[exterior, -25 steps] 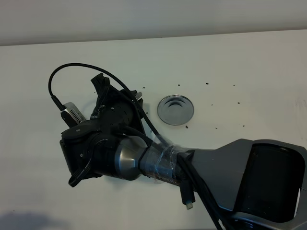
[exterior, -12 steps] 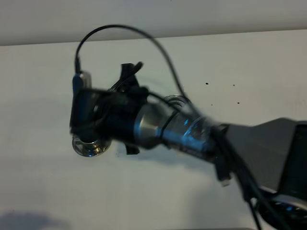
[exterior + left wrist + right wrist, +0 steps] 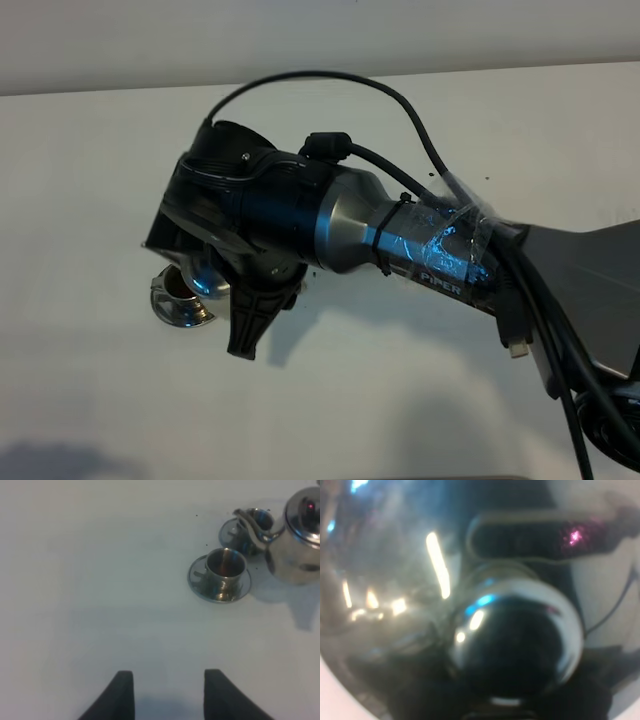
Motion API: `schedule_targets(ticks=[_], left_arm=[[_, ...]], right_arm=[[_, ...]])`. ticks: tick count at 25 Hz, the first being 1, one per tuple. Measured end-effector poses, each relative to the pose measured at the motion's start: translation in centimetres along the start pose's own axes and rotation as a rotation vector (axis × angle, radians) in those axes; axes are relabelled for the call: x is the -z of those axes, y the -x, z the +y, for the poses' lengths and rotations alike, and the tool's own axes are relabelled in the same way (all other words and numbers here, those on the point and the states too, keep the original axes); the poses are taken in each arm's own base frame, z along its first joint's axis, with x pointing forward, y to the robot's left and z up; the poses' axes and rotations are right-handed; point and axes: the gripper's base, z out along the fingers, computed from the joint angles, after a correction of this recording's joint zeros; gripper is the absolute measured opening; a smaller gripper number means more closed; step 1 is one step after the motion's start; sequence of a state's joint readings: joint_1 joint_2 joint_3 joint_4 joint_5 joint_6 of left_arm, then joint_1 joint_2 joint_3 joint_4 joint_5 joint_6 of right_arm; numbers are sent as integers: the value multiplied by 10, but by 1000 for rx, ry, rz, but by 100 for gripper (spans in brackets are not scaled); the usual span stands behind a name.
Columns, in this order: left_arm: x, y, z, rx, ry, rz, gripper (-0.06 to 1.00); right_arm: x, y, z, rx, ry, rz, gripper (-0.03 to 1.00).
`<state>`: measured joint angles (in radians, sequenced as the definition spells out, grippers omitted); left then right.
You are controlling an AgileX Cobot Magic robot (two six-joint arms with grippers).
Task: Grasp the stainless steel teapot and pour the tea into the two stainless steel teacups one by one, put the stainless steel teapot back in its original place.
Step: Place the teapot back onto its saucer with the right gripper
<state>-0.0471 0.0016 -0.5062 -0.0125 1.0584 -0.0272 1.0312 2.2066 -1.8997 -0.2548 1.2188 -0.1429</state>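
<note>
Soft even overhead light, faint tabletop shadows; right wrist view blurred, glare-streaked.
</note>
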Motion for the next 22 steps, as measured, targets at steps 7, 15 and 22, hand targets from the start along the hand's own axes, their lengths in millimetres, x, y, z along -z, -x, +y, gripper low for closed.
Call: schedule_targets(ticks=[7, 15, 22], left_arm=[[0, 0, 0, 0, 0, 0, 37], [0, 0, 0, 0, 0, 0, 37], [0, 0, 0, 0, 0, 0, 37]], right_arm=[[-26, -8, 8, 4, 44, -2, 18], [-27, -12, 8, 1, 47, -34, 18], [2, -32, -35, -90, 29, -39, 18]])
